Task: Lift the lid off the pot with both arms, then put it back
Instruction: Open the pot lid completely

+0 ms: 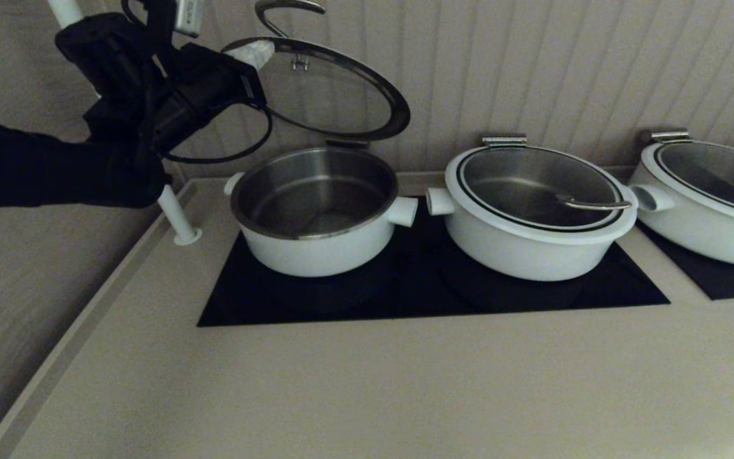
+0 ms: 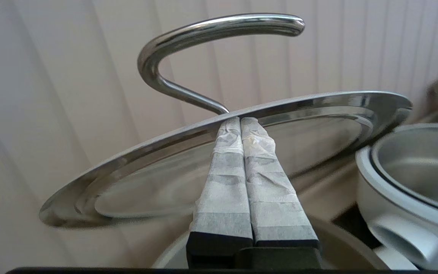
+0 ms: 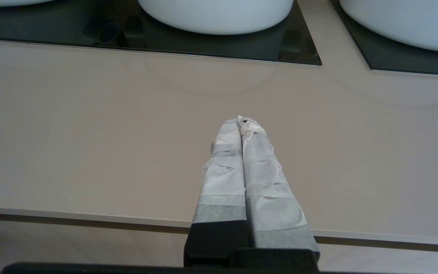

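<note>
The pot [image 1: 316, 210] stands open on the left of the black cooktop [image 1: 431, 299], its steel inside bare. The lid [image 1: 335, 89] is tilted up above it, its low edge at the pot's back rim, its steel loop handle [image 1: 287, 9] at the top. My left gripper [image 1: 253, 54] is shut, and its taped tips rest against the raised edge of the lid [image 2: 318, 114] from below, just beneath the handle [image 2: 219, 28]. The left gripper [image 2: 240, 121] holds nothing between its fingers. My right gripper [image 3: 241, 121] is shut and empty, low over the counter near its front edge, out of the head view.
Two wider white pots with lids on sit to the right, one in the middle [image 1: 536, 210] and one at the far right [image 1: 711, 197]. A white post [image 1: 179, 220] stands at the counter's left edge. A ribbed wall [image 1: 532, 64] runs close behind the pots.
</note>
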Motion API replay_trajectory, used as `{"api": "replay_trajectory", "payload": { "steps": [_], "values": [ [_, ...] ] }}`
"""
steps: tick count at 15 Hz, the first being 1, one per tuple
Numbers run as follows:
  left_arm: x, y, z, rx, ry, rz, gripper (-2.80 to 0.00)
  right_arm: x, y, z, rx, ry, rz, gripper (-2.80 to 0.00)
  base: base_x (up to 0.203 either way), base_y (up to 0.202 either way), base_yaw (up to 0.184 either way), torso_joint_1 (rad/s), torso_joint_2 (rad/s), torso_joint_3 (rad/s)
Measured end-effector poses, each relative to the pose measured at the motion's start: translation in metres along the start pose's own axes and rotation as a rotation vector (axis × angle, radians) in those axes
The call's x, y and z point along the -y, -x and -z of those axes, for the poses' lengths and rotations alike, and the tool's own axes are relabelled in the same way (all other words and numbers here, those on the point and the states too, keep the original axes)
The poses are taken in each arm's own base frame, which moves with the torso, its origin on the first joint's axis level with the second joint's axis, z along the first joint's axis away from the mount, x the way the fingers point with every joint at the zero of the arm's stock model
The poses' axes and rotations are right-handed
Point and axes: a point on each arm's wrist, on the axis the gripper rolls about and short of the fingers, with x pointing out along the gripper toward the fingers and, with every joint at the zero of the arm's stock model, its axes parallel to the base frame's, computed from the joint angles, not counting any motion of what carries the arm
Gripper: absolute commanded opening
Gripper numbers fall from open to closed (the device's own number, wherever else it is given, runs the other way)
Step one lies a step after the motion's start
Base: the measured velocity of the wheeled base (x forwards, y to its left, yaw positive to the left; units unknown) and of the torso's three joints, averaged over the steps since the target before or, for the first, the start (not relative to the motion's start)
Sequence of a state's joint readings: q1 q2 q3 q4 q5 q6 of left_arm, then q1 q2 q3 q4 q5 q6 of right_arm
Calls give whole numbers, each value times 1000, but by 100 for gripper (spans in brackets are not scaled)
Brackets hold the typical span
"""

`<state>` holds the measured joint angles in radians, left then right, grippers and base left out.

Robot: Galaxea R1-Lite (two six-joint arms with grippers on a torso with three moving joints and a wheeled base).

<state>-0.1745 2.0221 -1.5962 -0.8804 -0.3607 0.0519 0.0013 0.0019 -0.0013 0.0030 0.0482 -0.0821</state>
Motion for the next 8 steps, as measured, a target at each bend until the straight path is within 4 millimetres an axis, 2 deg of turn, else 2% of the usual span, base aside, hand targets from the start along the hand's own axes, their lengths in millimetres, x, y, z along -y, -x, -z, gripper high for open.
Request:
{"api": "replay_trajectory", "payload": {
  "steps": [8],
  "values": [
    [13,39,-25,-74,27,4,-280,0,0,0,0,0,0,-280,0,0,0,0,0,0]
  ]
}}
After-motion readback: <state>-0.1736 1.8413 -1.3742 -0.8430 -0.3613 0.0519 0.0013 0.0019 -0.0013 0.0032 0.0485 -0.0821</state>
